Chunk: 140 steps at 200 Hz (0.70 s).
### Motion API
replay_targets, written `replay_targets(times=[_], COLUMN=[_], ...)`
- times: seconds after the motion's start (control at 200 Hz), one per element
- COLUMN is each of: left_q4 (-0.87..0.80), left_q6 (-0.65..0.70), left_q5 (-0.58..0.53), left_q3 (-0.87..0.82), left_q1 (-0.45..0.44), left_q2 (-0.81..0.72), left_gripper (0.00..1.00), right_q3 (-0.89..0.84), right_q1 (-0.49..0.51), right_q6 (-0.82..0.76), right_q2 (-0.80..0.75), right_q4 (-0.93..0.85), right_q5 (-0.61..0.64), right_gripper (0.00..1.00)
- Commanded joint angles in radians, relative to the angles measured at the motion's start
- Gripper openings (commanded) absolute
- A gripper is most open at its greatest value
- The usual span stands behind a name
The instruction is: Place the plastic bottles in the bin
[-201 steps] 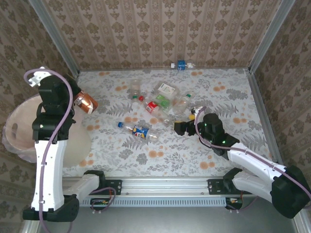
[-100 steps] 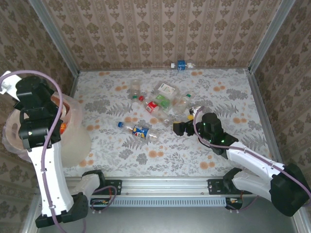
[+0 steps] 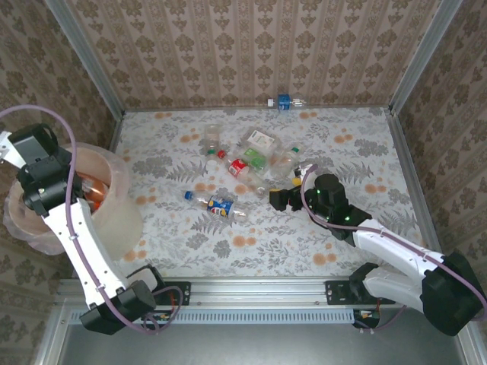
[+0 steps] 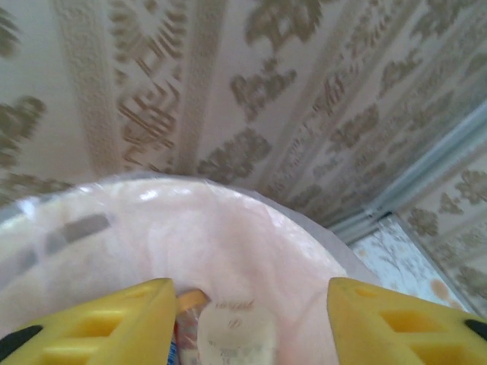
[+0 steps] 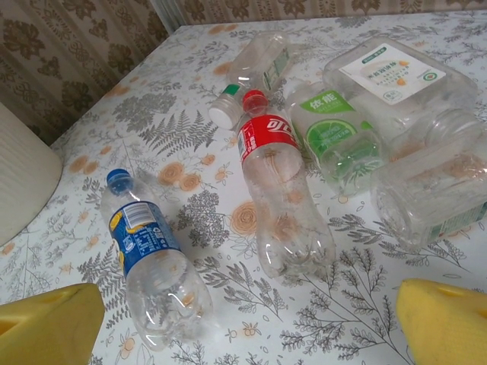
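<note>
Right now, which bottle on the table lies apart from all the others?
The blue-labelled bottle at the back wall, alone. The other blue-labelled one lies near the red-labelled bottle and the rest.

The green-labelled bottle (image 5: 332, 131) is showing the white characters 依能, the red-labelled bottle (image 5: 280, 194) is carrying white Chinese script that looks like 可口, and the print on the white-labelled bottle (image 5: 392, 76) and the blue-labelled bottle (image 5: 154, 266) is coming out too small to read.
</note>
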Motion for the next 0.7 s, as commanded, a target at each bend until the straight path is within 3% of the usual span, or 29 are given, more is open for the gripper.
replay_targets(times=[0.0, 0.15, 0.39, 0.58, 0.695], left_q4=[-0.013, -0.008, 0.063, 0.072, 0.094], left_q6=[-0.017, -0.025, -0.006, 0.032, 0.036], left_q5=[0.134, 0.185, 0.322, 0.299, 0.285], left_q3=[-0.008, -0.014, -0.033, -0.004, 0.004], left_q1=[0.007, 0.007, -0.026, -0.171, -0.287], left_q2=[0.002, 0.008, -0.033, -0.055, -0.056], left_gripper=[0.63, 0.76, 0.87, 1.00, 1.00], right_q3=[0.030, 0.033, 0.045, 0.046, 0.046], right_q1=[0.009, 0.012, 0.013, 0.015, 0.015], right_q6=[-0.015, -0.014, -0.020, -0.015, -0.006], right_q2=[0.006, 0.010, 0.028, 0.037, 0.040], right_q4=[0.002, 0.004, 0.004, 0.011, 0.007], right_q5=[-0.013, -0.012, -0.012, 0.003, 0.025], right_gripper=[1.00, 1.00, 1.00, 1.00, 1.00])
